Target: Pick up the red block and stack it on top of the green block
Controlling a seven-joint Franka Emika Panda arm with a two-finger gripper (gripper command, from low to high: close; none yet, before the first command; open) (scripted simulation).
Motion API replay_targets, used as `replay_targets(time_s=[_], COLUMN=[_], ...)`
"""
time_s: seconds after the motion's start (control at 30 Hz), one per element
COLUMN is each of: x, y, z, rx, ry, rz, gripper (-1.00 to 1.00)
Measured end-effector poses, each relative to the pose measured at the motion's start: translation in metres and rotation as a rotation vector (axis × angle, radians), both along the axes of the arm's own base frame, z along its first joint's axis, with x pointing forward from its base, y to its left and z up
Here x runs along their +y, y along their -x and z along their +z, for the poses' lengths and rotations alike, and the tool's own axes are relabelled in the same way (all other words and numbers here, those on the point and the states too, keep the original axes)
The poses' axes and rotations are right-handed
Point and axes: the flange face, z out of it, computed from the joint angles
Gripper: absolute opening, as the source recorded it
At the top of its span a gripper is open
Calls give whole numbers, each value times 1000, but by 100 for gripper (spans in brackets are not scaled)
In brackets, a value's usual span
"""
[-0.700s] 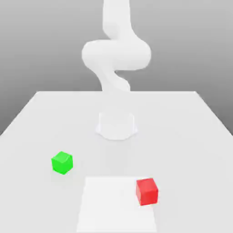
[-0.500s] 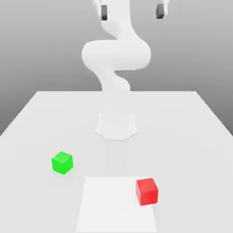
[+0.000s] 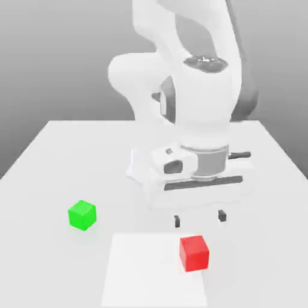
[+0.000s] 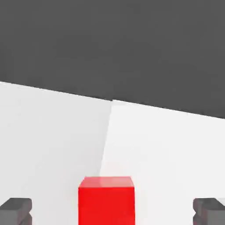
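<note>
The end effector (image 3: 200,219) is wide open and empty, its 2 fingertips (image 3: 177,221) apart above the red block (image 3: 194,253). That block sits near the surface's (image 3: 42,271) front edge, straddling the right border of the white patch (image 3: 150,271) in the exterior view. The green block (image 3: 82,215) rests on the surface well apart from it, toward the exterior view's left edge of the surface, beyond the patch. The 2 blocks are unstacked.
</note>
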Motion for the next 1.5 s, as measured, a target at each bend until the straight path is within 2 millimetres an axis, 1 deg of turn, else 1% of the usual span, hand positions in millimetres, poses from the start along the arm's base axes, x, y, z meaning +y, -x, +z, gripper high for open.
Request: replay_targets(time_s=[0.17, 0.2, 0.37, 0.4, 0.43, 0.5, 0.63, 0.67, 0.73, 0.77, 0.83, 0.9, 0.97, 1.03, 1.1, 1.17, 1.2, 1.3, 1.5], x=[-1, -1, -1, -1, -1, 0, -3, -28, -69, -93, -128, -163, -197, -227, -250, -266, -269, -271, -272], y=[4, 4, 4, 4, 4, 3, 4, 3, 8, 13, 27, 44, 66, 92, 119, 142, 146, 148, 151], z=[-55, -62, -62, -65, -62, -46, -6, 1, 12, 17, 25, 31, 35, 38, 39, 37, 33, 16, -25], rx=[13, 13, 13, 13, 13, 13, 13, 11, 8, 7, 8, 10, 12, 15, 16, 15, 14, 11, 13], ry=[3, 3, 4, 4, 4, 4, 5, 11, 24, 30, 39, 43, 41, 34, 22, 5, -3, -19, -7], rz=[1, 0, 0, 0, 0, 0, -2, -43, -88, -118, -148, -188, -236, -283, -328, -364, -371, -374, -379], gripper=[0, -100, -100, -100, -100, -100, -100, -100, -100, -100, -100, -100, -100, -100, -100, -100, -100, -100, -100])
